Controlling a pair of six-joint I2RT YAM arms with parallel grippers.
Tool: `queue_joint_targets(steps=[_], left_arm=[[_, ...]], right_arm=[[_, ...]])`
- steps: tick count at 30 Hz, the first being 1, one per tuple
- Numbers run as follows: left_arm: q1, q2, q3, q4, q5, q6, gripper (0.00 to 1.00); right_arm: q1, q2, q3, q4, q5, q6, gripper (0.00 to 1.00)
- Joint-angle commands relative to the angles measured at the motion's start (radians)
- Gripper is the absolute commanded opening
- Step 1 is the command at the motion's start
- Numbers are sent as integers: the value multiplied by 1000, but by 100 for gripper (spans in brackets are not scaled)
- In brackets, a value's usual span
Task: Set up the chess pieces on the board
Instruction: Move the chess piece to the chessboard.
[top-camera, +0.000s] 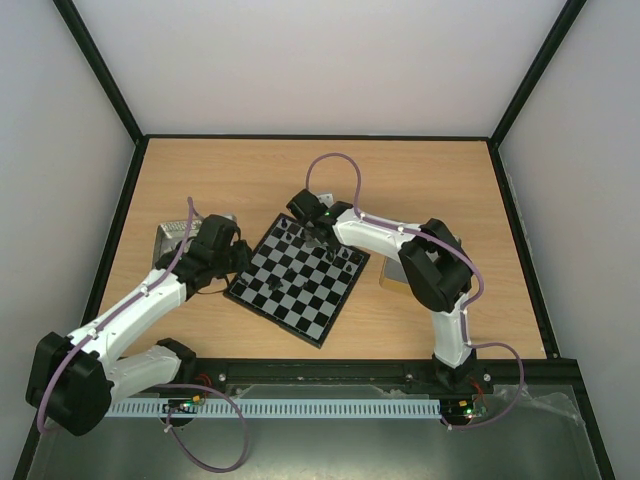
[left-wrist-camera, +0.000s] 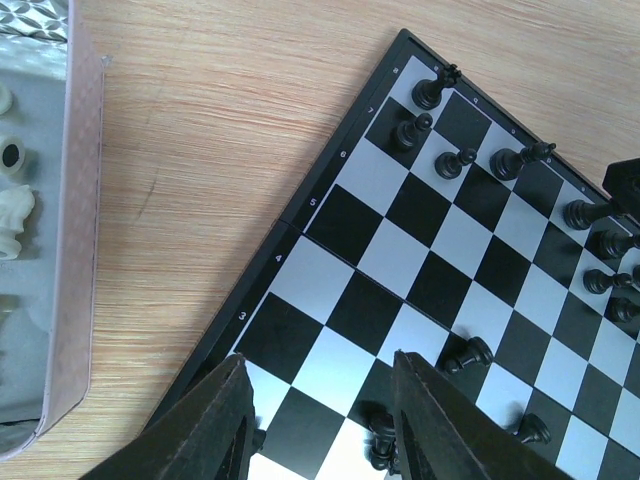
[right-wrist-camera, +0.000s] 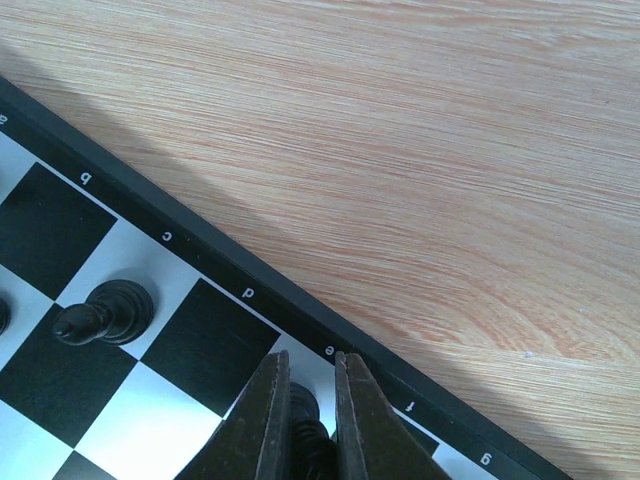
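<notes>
On the wooden table (top-camera: 440, 180) the board (top-camera: 312, 300) lies turned cornerwise in the middle. A metal tray (left-wrist-camera: 80, 200) holding pale pieces (left-wrist-camera: 15, 205) sits just off its left corner. Over that corner hangs the left gripper (left-wrist-camera: 320, 368), its jaws partly open with nothing gripped between them. At the board's far edge the right gripper (right-wrist-camera: 310, 372) is down low, its fingers (right-wrist-camera: 268, 420) drawn close on a single black piece (right-wrist-camera: 305, 418) over the pale edge square lettered e. Several chess pieces (left-wrist-camera: 455, 162) stand in the rows along the far-right side. One neighbour (right-wrist-camera: 105, 312) sits on the c square, with d bare between.

The step looks to be seating this piece on e. It is best done by lowering straight down until the base sits flat and centred in the square, clear of the rim. The jaws should then part only a little and the gripper rise vertically, so that neither finger drags the piece or tips the neighbour.
</notes>
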Motion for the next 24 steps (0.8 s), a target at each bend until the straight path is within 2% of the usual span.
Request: queue_joint_targets(steps=[1, 7, 13, 19, 24], left_arm=[[5, 6, -10, 4, 6, 12, 41], [5, 6, -10, 4, 8, 11, 41], [5, 9, -8, 2, 18, 8, 43], [5, 11, -8, -21, 19, -13, 49], [5, 14, -19, -82, -40, -92, 55]], right_arm=[[-5, -36, 11, -63, 43, -9, 9], [-2, -38, 14, -64, 37, -20, 10], [-3, -69, 21, -37, 5, -30, 25], [-3, -140, 20, -12, -2, -13, 31], [2, -222, -36, 25, -75, 6, 34]])
